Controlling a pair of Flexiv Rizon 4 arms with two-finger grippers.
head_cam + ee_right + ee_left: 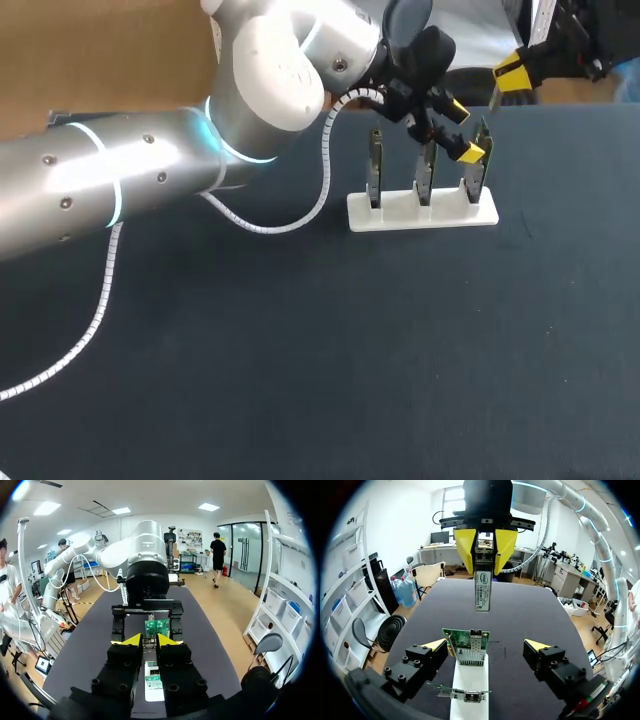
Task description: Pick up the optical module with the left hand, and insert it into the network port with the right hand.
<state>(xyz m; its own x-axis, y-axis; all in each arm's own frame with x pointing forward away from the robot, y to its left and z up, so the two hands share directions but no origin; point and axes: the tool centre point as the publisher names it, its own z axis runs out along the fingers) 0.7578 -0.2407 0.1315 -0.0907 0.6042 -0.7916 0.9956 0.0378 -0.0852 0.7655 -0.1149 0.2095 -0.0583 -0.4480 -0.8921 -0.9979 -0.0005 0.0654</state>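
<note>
Table [300,350] carries the white stand [420,212], which keeps the cards upright with ports facing up. Left arm [150,180] reaches over it. Left gripper [486,645] is spread wide either side of the network card [470,650], gripping nothing. Right gripper [485,542] is clamped on the optical module [482,590], nose down above the port, looks pre-aligned for insertion.

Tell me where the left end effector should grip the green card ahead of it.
Likely best by its two side edges, from above: the green card stands upright in the white stand, and the open left end effector straddles it. Leave the metal port at its top free for the optical module.
</note>
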